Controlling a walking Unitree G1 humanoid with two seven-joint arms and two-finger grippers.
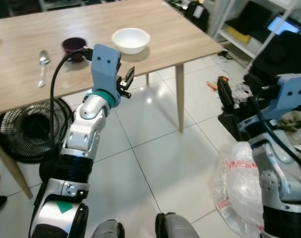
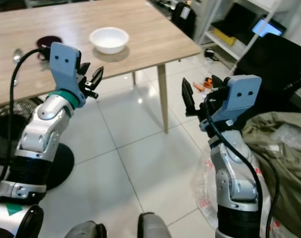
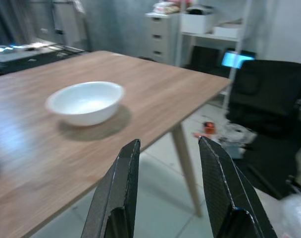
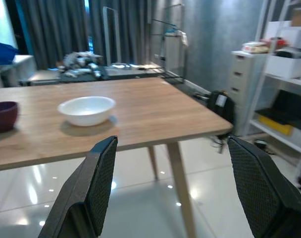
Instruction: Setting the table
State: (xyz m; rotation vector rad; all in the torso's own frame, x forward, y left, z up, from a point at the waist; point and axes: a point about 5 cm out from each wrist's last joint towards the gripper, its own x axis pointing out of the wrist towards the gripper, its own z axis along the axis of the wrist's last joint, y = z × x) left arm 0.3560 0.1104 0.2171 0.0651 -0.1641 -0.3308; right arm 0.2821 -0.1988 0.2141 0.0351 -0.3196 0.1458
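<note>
Grippers empty: we hold our left gripper (image 1: 126, 82) narrowly parted near the light wooden table (image 1: 22, 64), our right gripper (image 4: 173, 191) wide; round white bowl (image 1: 131, 40) far.

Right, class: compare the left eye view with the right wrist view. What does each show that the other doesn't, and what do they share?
Left eye view, not the wrist view: a silver metal spoon lying on the table and a crumpled clear plastic bag on the floor. Right wrist view, not the eye view: dark grey curtains and a white drawer unit beyond the table. Shared: the light wooden table, the round white bowl and the dark purple cup.
</note>
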